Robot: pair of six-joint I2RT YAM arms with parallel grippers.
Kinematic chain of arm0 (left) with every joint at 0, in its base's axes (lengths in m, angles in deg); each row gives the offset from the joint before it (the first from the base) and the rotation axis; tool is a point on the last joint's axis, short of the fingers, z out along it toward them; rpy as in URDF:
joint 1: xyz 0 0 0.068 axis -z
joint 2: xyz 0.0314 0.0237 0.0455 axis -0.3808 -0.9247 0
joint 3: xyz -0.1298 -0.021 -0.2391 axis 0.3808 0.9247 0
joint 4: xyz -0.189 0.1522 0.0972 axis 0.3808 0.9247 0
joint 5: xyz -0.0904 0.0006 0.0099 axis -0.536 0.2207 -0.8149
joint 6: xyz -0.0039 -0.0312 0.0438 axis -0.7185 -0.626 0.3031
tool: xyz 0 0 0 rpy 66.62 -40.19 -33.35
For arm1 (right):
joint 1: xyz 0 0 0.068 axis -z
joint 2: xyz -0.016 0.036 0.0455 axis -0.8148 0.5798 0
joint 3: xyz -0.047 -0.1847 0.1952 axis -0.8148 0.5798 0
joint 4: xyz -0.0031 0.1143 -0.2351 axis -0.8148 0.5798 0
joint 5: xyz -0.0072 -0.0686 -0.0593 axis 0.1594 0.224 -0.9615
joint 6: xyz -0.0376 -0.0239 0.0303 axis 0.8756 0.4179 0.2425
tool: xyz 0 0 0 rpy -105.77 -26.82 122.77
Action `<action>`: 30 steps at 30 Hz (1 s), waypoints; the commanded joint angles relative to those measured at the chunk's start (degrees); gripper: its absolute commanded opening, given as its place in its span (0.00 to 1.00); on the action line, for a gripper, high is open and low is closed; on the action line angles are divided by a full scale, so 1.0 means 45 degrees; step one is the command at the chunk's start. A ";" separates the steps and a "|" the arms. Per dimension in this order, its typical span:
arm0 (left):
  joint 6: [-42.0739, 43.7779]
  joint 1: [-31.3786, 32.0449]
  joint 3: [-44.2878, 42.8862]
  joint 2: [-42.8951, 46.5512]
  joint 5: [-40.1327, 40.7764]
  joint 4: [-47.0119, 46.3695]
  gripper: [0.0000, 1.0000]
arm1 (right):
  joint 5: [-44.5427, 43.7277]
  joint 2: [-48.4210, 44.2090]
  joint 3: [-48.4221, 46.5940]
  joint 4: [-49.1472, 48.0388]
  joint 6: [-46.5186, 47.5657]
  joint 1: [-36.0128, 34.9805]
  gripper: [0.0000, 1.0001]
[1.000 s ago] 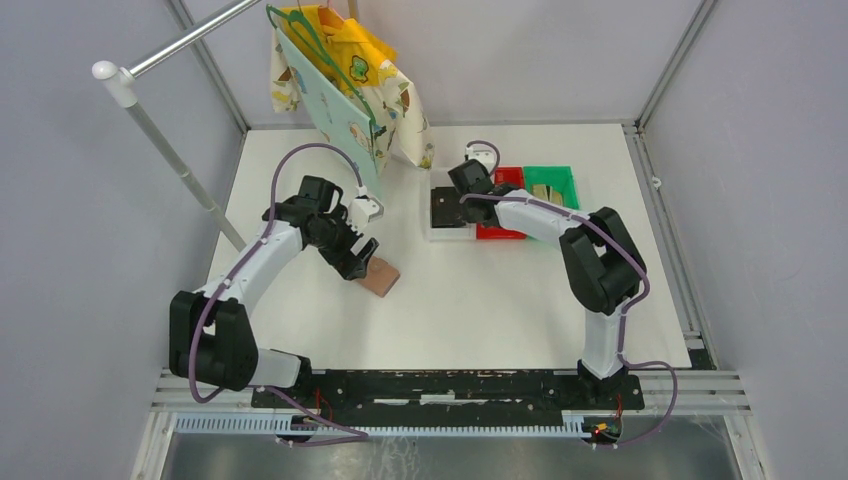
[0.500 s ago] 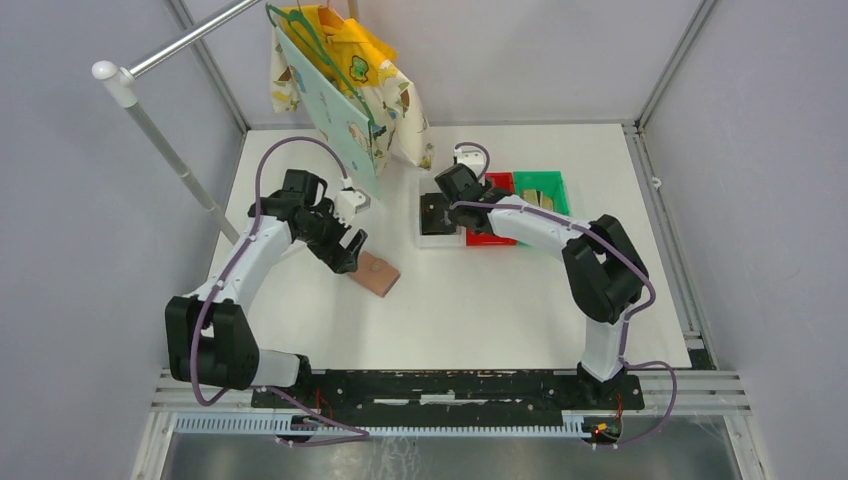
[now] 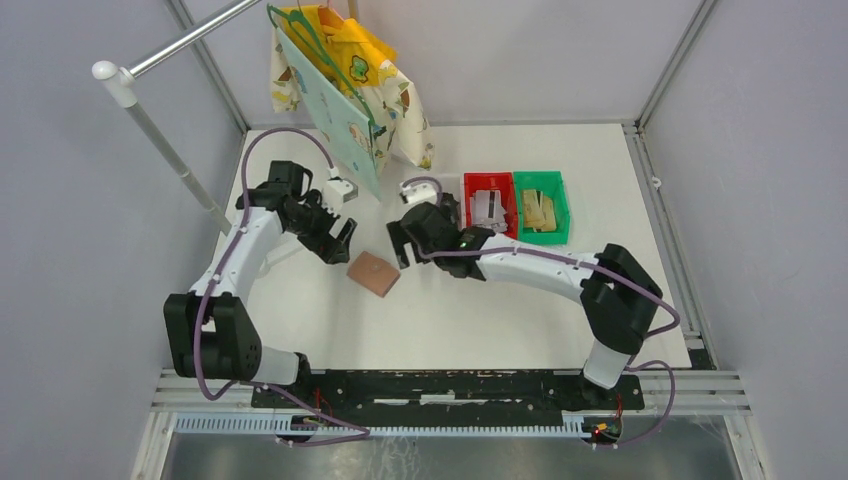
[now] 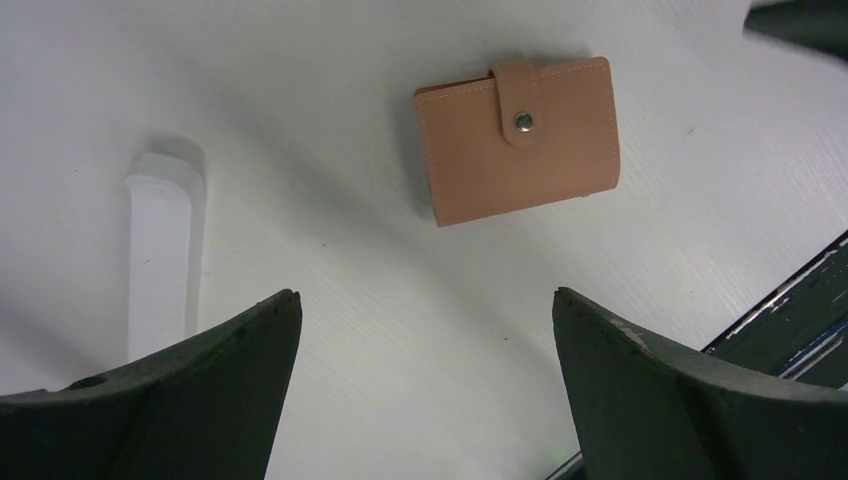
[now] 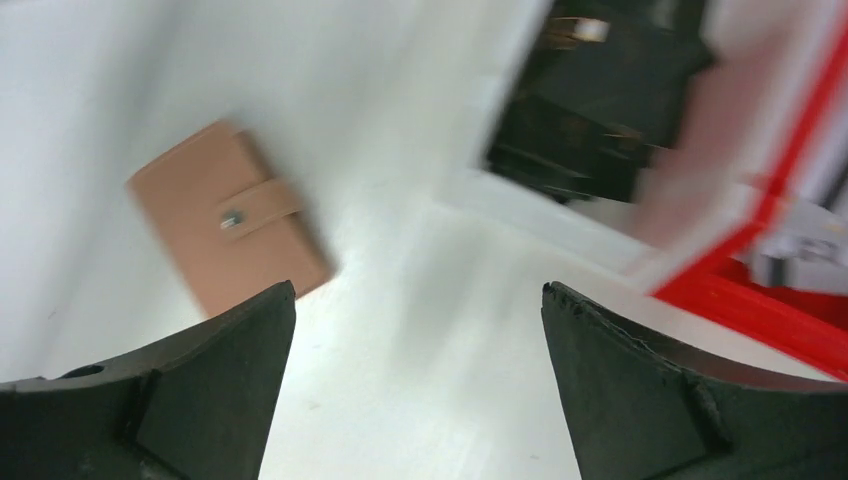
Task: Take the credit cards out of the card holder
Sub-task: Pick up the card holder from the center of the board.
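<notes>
The salmon-pink card holder (image 3: 374, 273) lies flat and snapped shut on the white table, also seen in the left wrist view (image 4: 518, 135) and the right wrist view (image 5: 225, 255). My left gripper (image 3: 341, 242) (image 4: 425, 295) hovers open just up-left of it, holding nothing. To the card holder's right, my right gripper (image 3: 397, 250) (image 5: 418, 288) also stands open and empty. Grey credit cards (image 3: 487, 206) lie in the red bin (image 3: 472, 180), gold ones (image 3: 540, 210) in the green bin (image 3: 567, 205), and black ones (image 5: 600, 100) in a clear bin.
A clothes rack pole (image 3: 165, 150) slants up at the left, with patterned garments (image 3: 350, 90) hanging over the table's far edge. A white foot (image 4: 165, 250) of the rack lies near my left gripper. The black base rail (image 3: 440, 385) runs along the near edge.
My right arm swung left from the bins to the card holder's right side and its jaws opened. My left arm drew back up-left, off the card holder.
</notes>
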 commanded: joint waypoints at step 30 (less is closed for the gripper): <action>-0.0495 -0.1740 -0.2676 -0.0556 -0.1323 0.2153 1.00 | 0.4503 0.6462 -0.3886 -0.0467 0.2634 -0.2392 0.98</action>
